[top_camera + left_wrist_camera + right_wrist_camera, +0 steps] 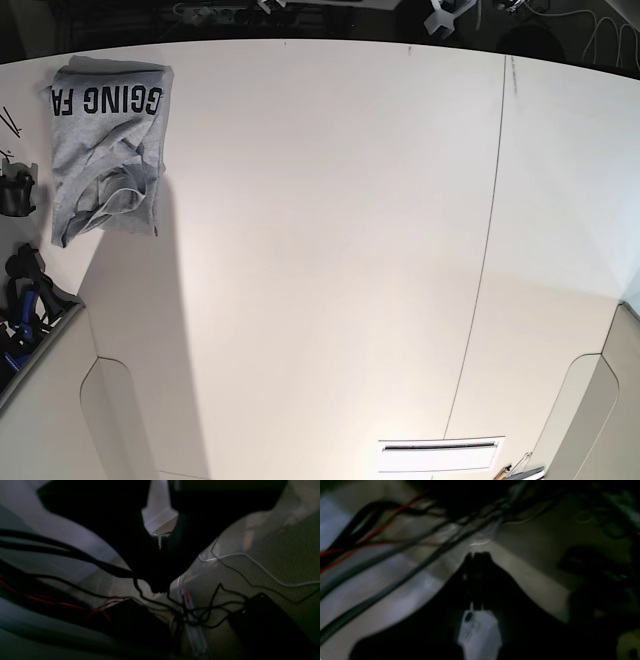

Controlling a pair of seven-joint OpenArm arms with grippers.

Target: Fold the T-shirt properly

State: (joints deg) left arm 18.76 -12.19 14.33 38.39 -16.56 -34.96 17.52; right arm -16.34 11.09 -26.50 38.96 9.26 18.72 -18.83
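The T-shirt (pixel 105 150) lies folded into a narrow grey rectangle at the far left corner of the white table (pixel 320 260), with black lettering along its far edge and the collar showing near its front. No gripper is near it in the base view. In the left wrist view my left gripper (pixel 159 588) is a dark silhouette, its fingers closed together on nothing, above cables and floor. My right gripper (pixel 477 555) is likewise shut and empty over a dim tangle of wires.
Off the table, black and red cables (pixel 75 600), a white cable (pixel 262 567), a power strip (pixel 192 622) and a black box (pixel 270 627) lie below the left arm. Dark equipment (pixel 18 195) sits at the table's left edge. A seam (pixel 490 250) crosses the tabletop.
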